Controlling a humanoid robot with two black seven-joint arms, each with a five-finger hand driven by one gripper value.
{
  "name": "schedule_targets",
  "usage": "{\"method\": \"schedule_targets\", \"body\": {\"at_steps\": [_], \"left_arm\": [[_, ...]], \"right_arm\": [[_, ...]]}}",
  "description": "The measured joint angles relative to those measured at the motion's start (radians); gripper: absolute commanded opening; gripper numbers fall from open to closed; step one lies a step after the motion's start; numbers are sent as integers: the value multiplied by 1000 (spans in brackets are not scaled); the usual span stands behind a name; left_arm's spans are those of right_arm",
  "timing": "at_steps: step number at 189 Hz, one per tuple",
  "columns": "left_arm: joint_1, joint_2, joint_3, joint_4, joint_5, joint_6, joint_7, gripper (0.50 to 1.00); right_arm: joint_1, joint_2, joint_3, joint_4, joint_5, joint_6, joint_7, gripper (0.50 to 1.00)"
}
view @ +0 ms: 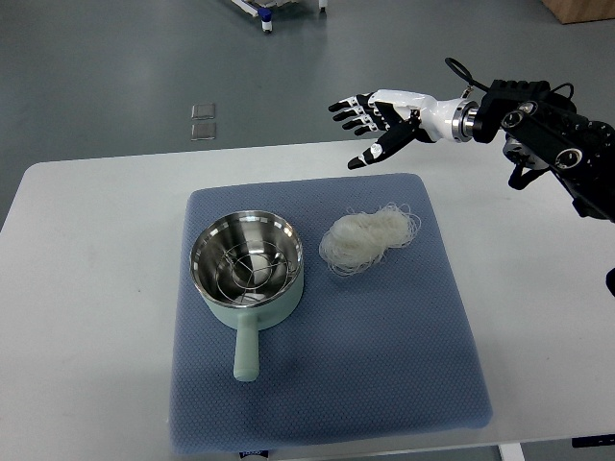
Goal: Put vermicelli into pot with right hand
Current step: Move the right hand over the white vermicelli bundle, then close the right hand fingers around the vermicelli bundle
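A loose white bundle of vermicelli [368, 238] lies on the blue mat [384, 346], right of centre. To its left stands a pale green pot [247, 269] with a steel inside and a wire rack in it, its handle pointing toward the near edge. My right hand [373, 125] hovers above the table's far edge, beyond the vermicelli, fingers spread and holding nothing. Its black arm enters from the right edge. The left arm does not show.
The mat lies on a white table [86, 250]. Grey floor lies beyond the table, with two small square plates [203, 121] set in it and a wheeled frame base [274, 10] at the top.
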Motion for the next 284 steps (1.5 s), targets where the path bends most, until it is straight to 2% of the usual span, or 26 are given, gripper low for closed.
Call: {"method": "schedule_targets", "body": {"at_steps": [41,75,157,228,257,284], "left_arm": [[0,0,1,0,0,0,0,1000],[0,0,0,0,0,0,0,1000],[0,0,0,0,0,0,0,1000],[0,0,0,0,0,0,0,1000],[0,0,0,0,0,0,0,1000],[0,0,0,0,0,0,0,1000]], "right_arm": [[47,-27,-127,72,-186,29,63,928],[58,-44,-248,139,-246,21,74,928],[34,-26,-379,174,-346,-148,76,928],[20,-25,-410,174,-356,-198,76,928],[13,-17,-410,174,-357,-220,76,901],[4,-9,-423,174,-359,-234,76,850]]}}
